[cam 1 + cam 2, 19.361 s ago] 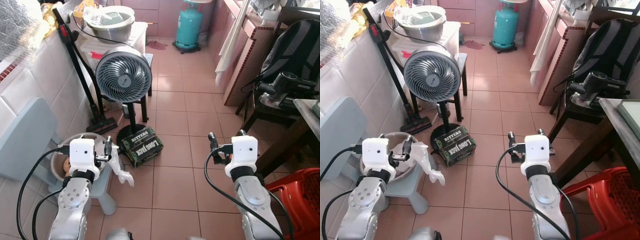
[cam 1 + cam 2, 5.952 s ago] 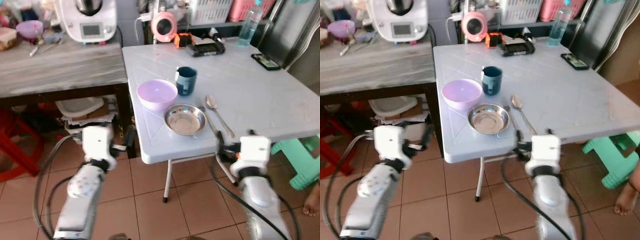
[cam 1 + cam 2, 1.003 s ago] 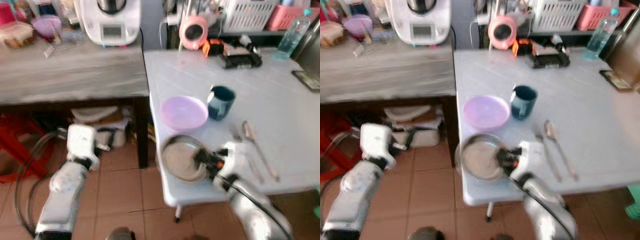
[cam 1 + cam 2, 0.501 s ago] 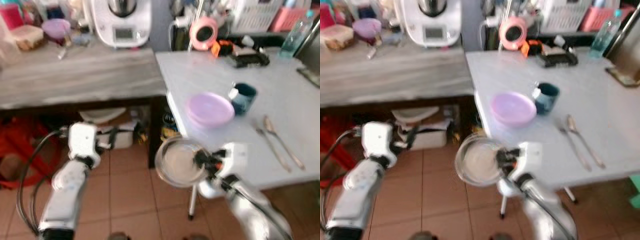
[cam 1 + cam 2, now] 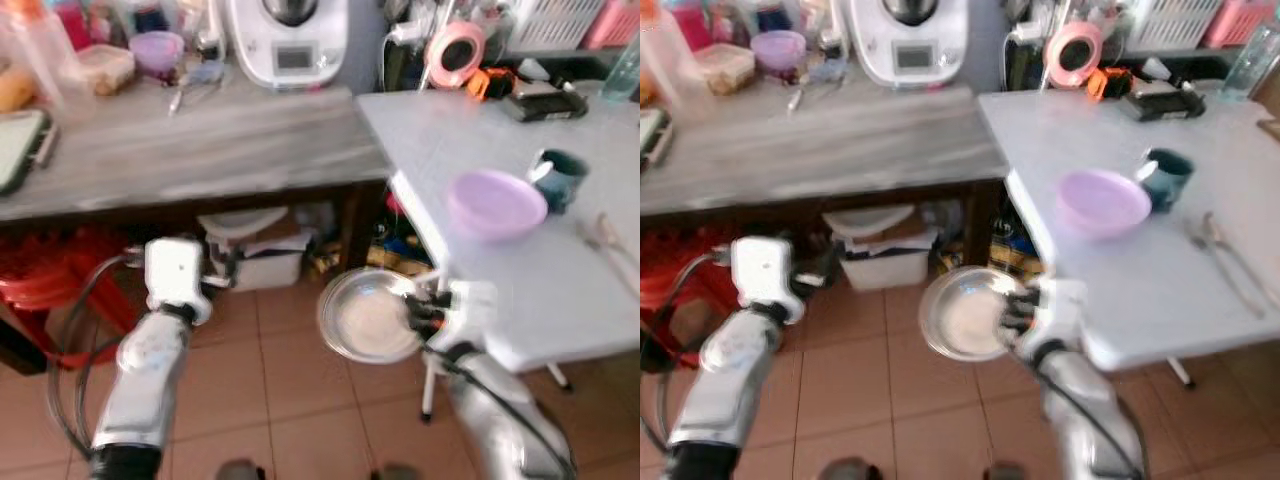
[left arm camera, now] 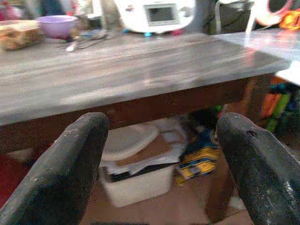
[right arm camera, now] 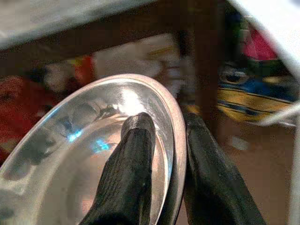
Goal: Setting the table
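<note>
Shiny steel shows first: a round, shallow stainless-steel plate (image 5: 368,316) hangs in the air above the terracotta tiled floor (image 5: 290,390), just left of the near left corner of the white plastic surface (image 5: 520,260). The right pincer (image 7: 164,154) is pinching the plate's rim, one black finger (image 7: 131,173) lying inside the dish and the other behind the edge.

On the white surface stand a lilac plastic bowl (image 5: 496,202) and, just to its right, a dark teal mug (image 5: 562,178); a metal spoon and fork (image 5: 1220,250) lie near the right edge. At the far side sit a pink round object (image 5: 453,50), an orange item and a black device (image 5: 540,100).

To the left runs a grey wood-grain surface (image 5: 190,150) carrying a white kitchen appliance with a small display (image 5: 290,38), a small purple bowl (image 5: 158,48) and some blurred containers. Beneath it sit a white bin with papers (image 5: 255,245) and something red at the far left.

The left pincer (image 6: 161,173) is raised in front of the grey surface, its fingers spread wide and holding nothing.
</note>
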Motion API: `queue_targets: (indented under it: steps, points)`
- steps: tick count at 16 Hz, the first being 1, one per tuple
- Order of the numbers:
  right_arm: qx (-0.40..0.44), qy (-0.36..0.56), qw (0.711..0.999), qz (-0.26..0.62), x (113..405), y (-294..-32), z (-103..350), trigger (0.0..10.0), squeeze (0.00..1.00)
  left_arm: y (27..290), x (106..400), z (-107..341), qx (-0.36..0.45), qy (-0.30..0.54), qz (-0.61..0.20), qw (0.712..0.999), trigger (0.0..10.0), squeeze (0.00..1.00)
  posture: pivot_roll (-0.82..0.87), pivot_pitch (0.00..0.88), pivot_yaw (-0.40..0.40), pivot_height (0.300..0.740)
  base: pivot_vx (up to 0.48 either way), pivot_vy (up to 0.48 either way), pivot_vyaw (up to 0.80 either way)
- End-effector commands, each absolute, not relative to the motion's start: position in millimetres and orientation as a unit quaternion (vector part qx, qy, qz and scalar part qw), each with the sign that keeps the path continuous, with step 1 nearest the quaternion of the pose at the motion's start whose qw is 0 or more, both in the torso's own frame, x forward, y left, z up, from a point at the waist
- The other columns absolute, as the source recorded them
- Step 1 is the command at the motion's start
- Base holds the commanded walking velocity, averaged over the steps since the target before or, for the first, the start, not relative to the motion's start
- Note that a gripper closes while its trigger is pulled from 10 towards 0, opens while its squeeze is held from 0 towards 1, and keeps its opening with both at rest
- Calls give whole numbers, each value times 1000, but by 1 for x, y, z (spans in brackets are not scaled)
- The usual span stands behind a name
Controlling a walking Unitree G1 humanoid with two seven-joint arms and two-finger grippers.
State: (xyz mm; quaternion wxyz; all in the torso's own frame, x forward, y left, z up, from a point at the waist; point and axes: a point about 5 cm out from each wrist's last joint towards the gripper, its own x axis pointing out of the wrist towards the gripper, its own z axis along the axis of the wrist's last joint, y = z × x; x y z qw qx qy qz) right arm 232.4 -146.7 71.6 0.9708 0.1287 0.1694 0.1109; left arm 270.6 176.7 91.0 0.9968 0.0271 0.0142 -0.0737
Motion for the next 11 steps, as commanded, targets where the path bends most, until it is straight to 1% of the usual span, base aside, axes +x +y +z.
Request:
queue_targets:
  steps: [1, 6, 11]
  points:
    - [115, 157, 976, 93, 235, -158, 76, 10000, 0, 169, 274, 97, 24, 0, -82, 996, 10000, 0, -56, 0, 13, 740, 0, 480, 0]
    - [107, 147, 980, 79, 236, -161, 76, 10000, 0, 168, 276, 96, 25, -3, -82, 996, 10000, 0, -58, 0, 17, 740, 0, 480, 0]
    - [66, 60, 995, 52, 253, -170, 103, 10000, 0, 165, 283, 101, 26, -17, -76, 997, 10000, 0, -56, 0, 21, 740, 0, 475, 0]
